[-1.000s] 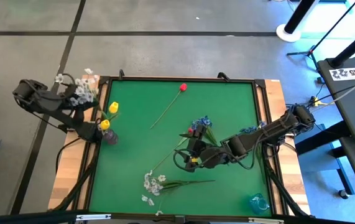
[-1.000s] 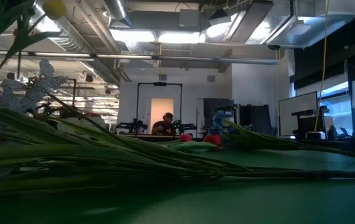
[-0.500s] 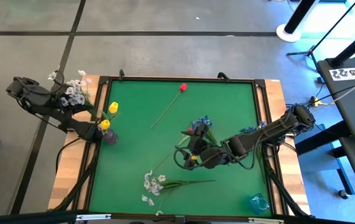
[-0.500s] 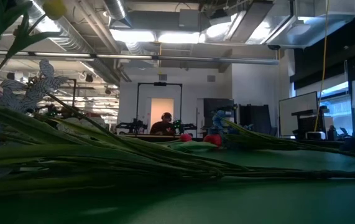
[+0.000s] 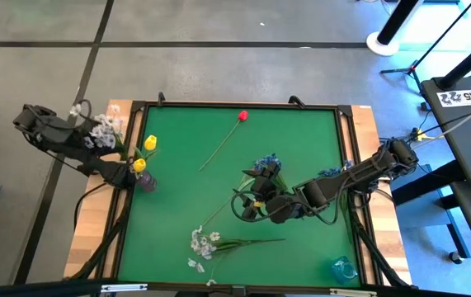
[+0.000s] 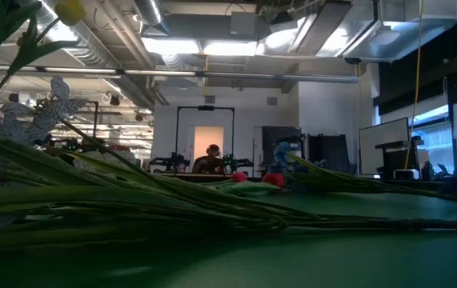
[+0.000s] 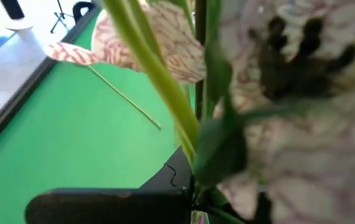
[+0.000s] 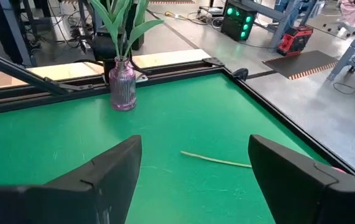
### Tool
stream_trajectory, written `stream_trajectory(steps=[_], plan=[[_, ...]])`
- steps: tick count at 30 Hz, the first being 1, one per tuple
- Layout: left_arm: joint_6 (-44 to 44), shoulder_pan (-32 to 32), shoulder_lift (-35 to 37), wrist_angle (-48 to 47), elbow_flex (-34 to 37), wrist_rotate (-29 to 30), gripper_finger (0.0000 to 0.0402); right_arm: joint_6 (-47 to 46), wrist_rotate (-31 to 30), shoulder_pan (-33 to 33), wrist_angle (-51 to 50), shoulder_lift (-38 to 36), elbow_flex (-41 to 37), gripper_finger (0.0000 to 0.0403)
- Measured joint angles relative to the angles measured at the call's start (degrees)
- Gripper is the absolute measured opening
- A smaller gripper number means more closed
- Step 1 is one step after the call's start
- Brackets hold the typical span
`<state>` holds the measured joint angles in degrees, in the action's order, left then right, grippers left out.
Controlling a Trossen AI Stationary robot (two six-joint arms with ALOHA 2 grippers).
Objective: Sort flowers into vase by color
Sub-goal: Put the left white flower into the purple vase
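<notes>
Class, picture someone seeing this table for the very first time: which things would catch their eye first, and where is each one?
Probably the bright green table, then the lone red tulip lying near its far edge. At the left edge, two yellow tulips stand in a small purple vase, with the left pincer beside them shut on a spray of white blossoms. The right pincer hangs open mid-table.

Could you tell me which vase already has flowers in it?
The purple vase at the mat's left edge, holding two yellow tulips. The blue vase in the near right corner holds none.
</notes>
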<state>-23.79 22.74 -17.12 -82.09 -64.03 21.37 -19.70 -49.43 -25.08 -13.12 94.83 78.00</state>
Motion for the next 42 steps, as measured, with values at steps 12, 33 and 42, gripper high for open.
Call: stream_trajectory(steps=[12,33,42], plan=[[0.36,0.0,-0.05,6.37,9.48,-2.39,0.0013,-0.02,-1.01,0.0,0.09,0.0,0.0,0.0294],[-18.23,0.0,-0.15,4.01,9.42,-12.93,0.0136,3.69,0.57,0.81,-0.44,0.0,0.0,0.0294],[-26.21,0.0,-0.17,-0.51,10.05,-13.49,0.014,5.01,0.59,0.74,-0.71,0.0,0.0,0.0294]])
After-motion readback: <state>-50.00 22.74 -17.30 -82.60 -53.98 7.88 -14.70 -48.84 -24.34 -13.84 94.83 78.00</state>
